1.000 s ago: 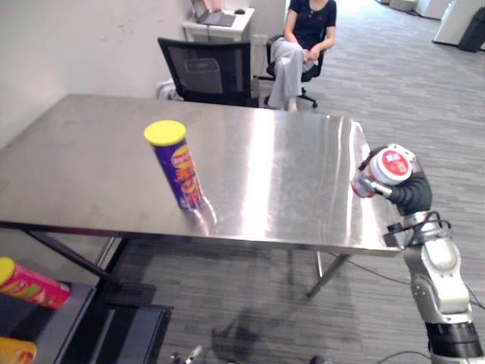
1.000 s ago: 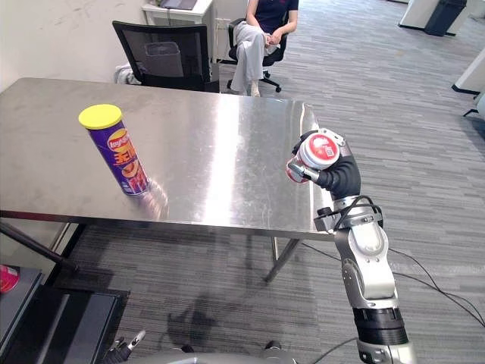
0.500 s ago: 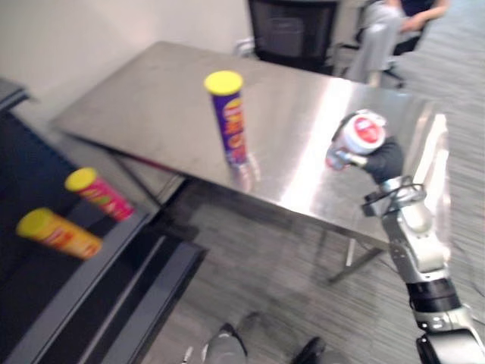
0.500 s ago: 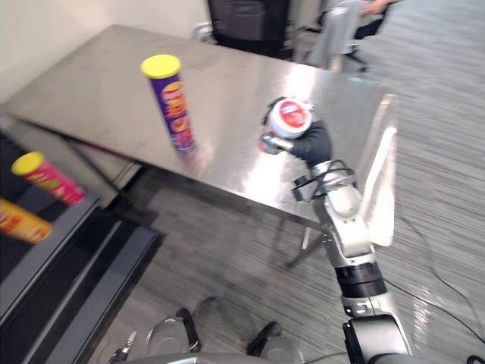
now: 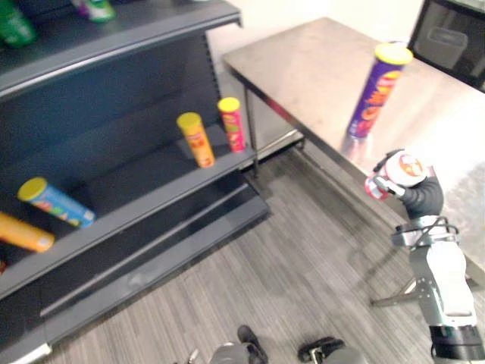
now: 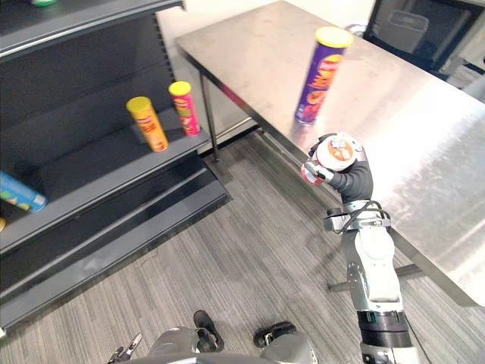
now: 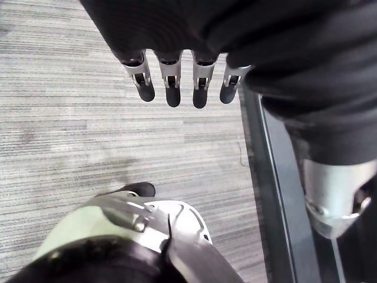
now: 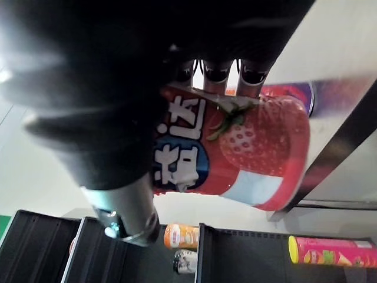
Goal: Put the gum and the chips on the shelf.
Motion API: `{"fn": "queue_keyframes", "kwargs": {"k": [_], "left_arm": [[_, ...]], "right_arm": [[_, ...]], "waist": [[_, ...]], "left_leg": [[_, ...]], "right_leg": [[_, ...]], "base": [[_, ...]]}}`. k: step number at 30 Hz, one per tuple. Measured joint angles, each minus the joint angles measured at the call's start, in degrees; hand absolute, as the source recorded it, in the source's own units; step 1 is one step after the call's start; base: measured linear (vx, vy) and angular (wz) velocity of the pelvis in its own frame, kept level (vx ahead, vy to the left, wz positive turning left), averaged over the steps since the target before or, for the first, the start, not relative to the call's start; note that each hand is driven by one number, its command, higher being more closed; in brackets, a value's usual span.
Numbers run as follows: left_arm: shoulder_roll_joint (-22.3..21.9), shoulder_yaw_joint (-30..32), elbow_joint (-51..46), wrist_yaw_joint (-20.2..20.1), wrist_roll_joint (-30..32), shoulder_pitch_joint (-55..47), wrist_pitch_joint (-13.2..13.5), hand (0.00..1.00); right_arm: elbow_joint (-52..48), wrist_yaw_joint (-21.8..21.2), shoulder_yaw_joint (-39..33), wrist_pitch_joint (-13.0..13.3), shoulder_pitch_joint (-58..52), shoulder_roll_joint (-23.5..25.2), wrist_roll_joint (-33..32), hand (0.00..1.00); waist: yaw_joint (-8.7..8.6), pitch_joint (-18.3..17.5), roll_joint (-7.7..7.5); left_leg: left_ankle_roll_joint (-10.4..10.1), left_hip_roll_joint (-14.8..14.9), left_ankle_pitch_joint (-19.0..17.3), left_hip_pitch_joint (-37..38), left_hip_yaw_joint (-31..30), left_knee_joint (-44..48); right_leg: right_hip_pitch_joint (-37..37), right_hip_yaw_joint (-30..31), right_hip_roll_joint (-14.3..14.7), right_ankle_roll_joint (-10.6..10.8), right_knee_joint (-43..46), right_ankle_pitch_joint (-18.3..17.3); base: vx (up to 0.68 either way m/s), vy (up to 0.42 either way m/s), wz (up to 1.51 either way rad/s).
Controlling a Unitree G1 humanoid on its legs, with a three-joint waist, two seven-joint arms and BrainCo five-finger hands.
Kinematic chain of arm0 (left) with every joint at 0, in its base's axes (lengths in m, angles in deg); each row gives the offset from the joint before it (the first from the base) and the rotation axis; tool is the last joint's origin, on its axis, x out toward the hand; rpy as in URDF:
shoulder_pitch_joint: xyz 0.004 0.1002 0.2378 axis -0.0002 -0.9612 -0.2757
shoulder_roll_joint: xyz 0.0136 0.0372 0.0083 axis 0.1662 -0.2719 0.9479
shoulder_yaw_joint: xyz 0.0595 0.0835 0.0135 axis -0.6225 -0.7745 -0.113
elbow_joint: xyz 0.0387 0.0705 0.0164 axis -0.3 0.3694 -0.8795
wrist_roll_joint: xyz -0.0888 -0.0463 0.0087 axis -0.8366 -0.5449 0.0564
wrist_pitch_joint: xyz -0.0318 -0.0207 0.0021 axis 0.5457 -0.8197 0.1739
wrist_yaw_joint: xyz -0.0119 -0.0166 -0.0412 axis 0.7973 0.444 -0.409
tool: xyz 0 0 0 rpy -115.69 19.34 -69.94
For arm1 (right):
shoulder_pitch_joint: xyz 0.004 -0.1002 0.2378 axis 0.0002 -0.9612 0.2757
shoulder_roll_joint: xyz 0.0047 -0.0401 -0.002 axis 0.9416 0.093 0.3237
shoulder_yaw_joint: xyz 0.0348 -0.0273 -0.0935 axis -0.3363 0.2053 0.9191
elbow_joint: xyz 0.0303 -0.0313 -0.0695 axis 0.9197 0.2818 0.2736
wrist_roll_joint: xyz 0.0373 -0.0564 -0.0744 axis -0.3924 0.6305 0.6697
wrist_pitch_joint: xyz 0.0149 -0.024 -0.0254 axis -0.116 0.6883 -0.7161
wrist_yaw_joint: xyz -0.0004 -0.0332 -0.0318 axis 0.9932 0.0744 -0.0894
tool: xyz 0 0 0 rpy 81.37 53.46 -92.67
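Observation:
My right hand [image 5: 421,199] is shut on the gum tub [image 5: 400,171], a red and white tub with a strawberry picture [image 8: 247,147], held in the air beside the table's near edge. The chips, a tall purple can with a yellow lid [image 5: 377,89], stand upright on the steel table [image 5: 318,61], a little beyond that hand. The dark shelf unit [image 5: 114,114] stands to the left. My left hand [image 7: 182,82] hangs over the grey floor with its fingers relaxed and nothing in it.
On the middle shelf board [image 6: 98,171] stand a yellow can [image 5: 195,139] and a red can [image 5: 232,123]; further left stand a blue can [image 5: 54,202] and an orange one [image 5: 23,232]. Green items [image 5: 15,26] sit on the top shelf. A black chair [image 6: 413,34] stands behind the table.
The whole picture has swung left, so the camera has turned and the shelf unit has come into view. My right hand still holds the gum tub; the chips stay on the table.

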Motion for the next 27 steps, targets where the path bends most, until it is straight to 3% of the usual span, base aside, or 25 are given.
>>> {"fn": "queue_keyframes", "kwargs": {"k": [3,7,13,17,22,24,27], "left_arm": [[0.1,0.1,0.0,0.1,0.1,-0.4,-0.1,0.00],[0.1,1.0,-0.1,-0.1,0.0,-0.5,-0.1,0.00],[0.7,2.6,-0.1,-0.9,-0.1,0.0,0.1,0.00],[0.7,3.6,-0.2,-0.9,-0.2,0.1,0.1,0.00],[0.4,3.9,-0.8,-1.7,-0.6,-0.1,0.1,0.00],[-0.1,4.6,-1.2,-2.3,-0.8,-0.2,0.1,0.00],[-0.3,5.9,-1.1,-2.6,-1.4,-0.2,0.0,0.00]], "right_arm": [[-1.1,-0.1,0.9,-0.1,0.0,0.3,1.7,1.00],[-2.1,-0.3,2.2,-0.8,0.7,0.3,3.4,1.00],[-2.1,-1.7,3.1,-1.5,2.0,0.3,4.0,1.00],[-2.1,-2.6,4.1,-1.5,4.5,0.3,4.0,1.00],[-2.0,-4.0,7.0,-1.5,6.9,0.3,4.0,1.00],[-1.5,-5.2,8.1,-1.5,8.3,0.3,4.1,1.00],[-0.8,-6.9,9.9,-1.6,8.6,0.5,4.1,1.00]], "waist": [[0.43,0.0,-0.05],[1.31,0.0,-0.45],[1.70,0.1,-0.93],[2.46,0.6,-1.78],[3.25,1.5,-2.57],[3.58,2.0,-2.36],[4.53,2.7,-2.75]], "left_leg": [[0.7,-0.2,-0.5,-0.4,-0.1,0.2],[2.2,0.2,-1.7,-2.3,1.5,2.8],[2.4,3.6,-2.6,-4.8,2.0,6.6],[1.9,5.0,-2.3,-5.5,1.9,7.6],[1.5,6.3,-4.3,-7.3,0.5,12.4],[1.9,7.9,-7.8,-9.0,-1.0,18.1],[3.2,7.6,-11.9,-9.8,-3.7,23.0]], "right_leg": [[-0.3,3.5,1.0,0.8,-2.2,2.4],[-2.0,7.6,2.9,0.8,-4.9,2.4],[-2.2,7.9,6.6,1.0,-8.3,2.4],[-2.3,7.5,7.4,1.3,-8.7,1.4],[-2.2,6.6,5.8,1.1,-5.3,0.2],[-2.0,6.6,4.4,1.1,-2.2,0.2],[-1.0,7.8,1.7,1.5,2.4,0.9]], "base": [[-0.09,0.211,0.14],[-0.04,0.128,-0.16],[-0.01,0.037,-0.07],[0.01,-0.001,0.02],[0.05,0.011,0.11],[0.07,0.057,0.14],[0.03,0.135,0.32]]}}
